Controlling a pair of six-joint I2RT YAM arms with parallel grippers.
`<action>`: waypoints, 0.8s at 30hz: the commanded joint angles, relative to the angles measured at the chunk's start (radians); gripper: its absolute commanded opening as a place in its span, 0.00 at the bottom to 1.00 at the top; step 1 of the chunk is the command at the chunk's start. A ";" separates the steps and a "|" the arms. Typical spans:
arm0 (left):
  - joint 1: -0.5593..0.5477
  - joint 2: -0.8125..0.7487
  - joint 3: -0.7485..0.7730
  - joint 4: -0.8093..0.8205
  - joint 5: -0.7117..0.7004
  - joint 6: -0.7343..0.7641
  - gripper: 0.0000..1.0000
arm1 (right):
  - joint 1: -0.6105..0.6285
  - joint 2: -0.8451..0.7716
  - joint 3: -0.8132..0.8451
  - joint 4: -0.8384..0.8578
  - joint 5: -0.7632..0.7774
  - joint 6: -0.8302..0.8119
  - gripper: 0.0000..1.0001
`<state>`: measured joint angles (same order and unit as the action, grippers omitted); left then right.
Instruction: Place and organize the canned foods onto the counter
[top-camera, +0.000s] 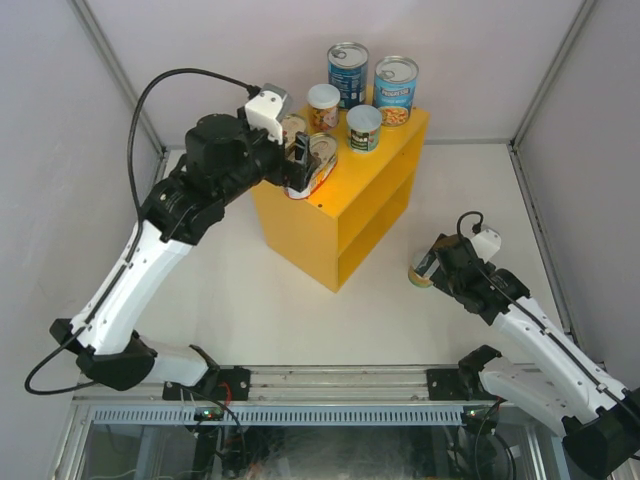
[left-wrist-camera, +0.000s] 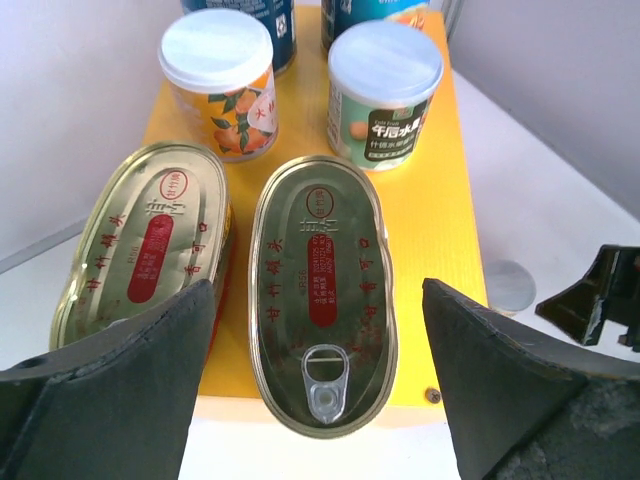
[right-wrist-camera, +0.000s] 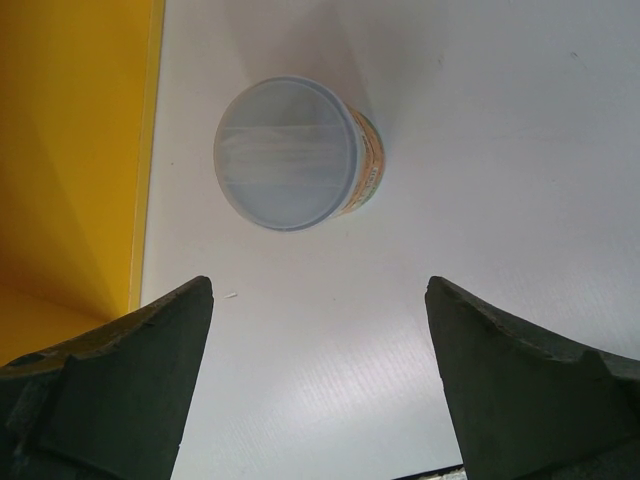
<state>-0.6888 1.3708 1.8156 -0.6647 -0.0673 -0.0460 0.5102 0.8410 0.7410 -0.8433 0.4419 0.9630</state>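
Between the spread fingers of the left end effector (left-wrist-camera: 318, 300) lies an oval tin (left-wrist-camera: 320, 240), flat on the yellow counter (left-wrist-camera: 445, 200), pull-tab end nearest the camera. The left wrist view shows a gap on each side of it, so this end effector is released and grips nothing. At 9 o'clock from that tin, just beside it, lies a second oval tin (left-wrist-camera: 145, 240), its near end hidden by the left finger (left-wrist-camera: 120, 390). At 12 o'clock stand two short pale-lidded cans (left-wrist-camera: 218, 80). Behind them only the bases of the tall blue cans (top-camera: 348, 72) show here, while the top view gives both whole, upright at the counter's far corner.

From above, the left arm (top-camera: 150, 250) rises from its base at 7 o'clock, bends, and reaches toward 1 o'clock, its wrist over the counter's near-left edge.

The right end effector (right-wrist-camera: 320, 290) is also released, its fingers wide apart and nothing between them. The right arm (top-camera: 540, 330) stretches from 5 o'clock toward 10 o'clock, low over the white surface (right-wrist-camera: 480, 120). A third short can (right-wrist-camera: 290, 150) stands upright on that surface at 12 o'clock from the fingers, apart from them, with the counter's side at 9 o'clock. The top view half hides this can behind the wrist.
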 joint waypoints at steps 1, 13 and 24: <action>-0.004 -0.093 -0.012 0.079 0.004 -0.047 0.87 | -0.007 0.016 0.030 0.000 0.018 -0.026 0.86; -0.139 -0.304 -0.176 0.105 -0.080 -0.072 0.85 | -0.071 0.137 0.078 0.083 -0.014 -0.093 0.87; -0.206 -0.376 -0.251 0.079 -0.104 -0.092 0.83 | -0.098 0.269 0.141 0.153 -0.053 -0.130 0.88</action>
<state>-0.8791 1.0176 1.5852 -0.6010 -0.1478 -0.1215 0.4210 1.0782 0.8433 -0.7513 0.4042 0.8604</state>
